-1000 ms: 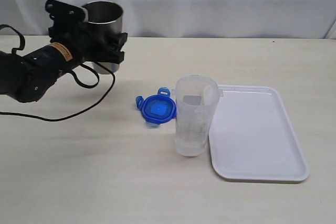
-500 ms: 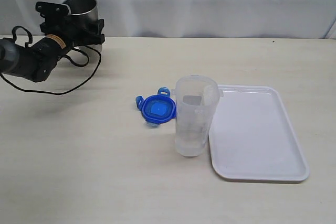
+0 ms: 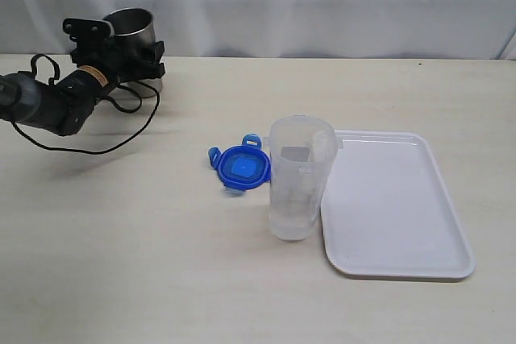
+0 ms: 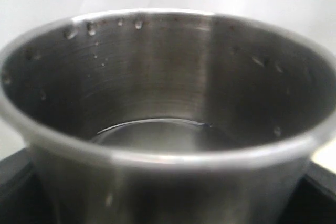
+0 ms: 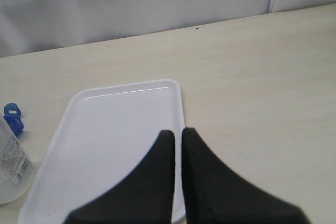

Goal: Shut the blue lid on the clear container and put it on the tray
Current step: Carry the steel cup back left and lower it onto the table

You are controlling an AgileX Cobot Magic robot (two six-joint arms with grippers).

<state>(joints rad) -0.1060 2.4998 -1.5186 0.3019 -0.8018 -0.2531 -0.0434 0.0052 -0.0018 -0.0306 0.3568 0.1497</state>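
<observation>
— Where is the clear container (image 3: 301, 179) sitting?
— It is standing upright on the table (image 3: 145, 271), its long axis running vertical and its open mouth pointing up, just beside the left rim of the tray (image 3: 403, 231). The blue lid (image 3: 240, 165) is lying flat just left of it.
— And the grippers?
— The left gripper (image 3: 129, 60) is grasping the steel cup (image 3: 129, 22) at the far left. The right gripper (image 5: 176, 141) is hovering over the tray, jaws clenched together.
</observation>
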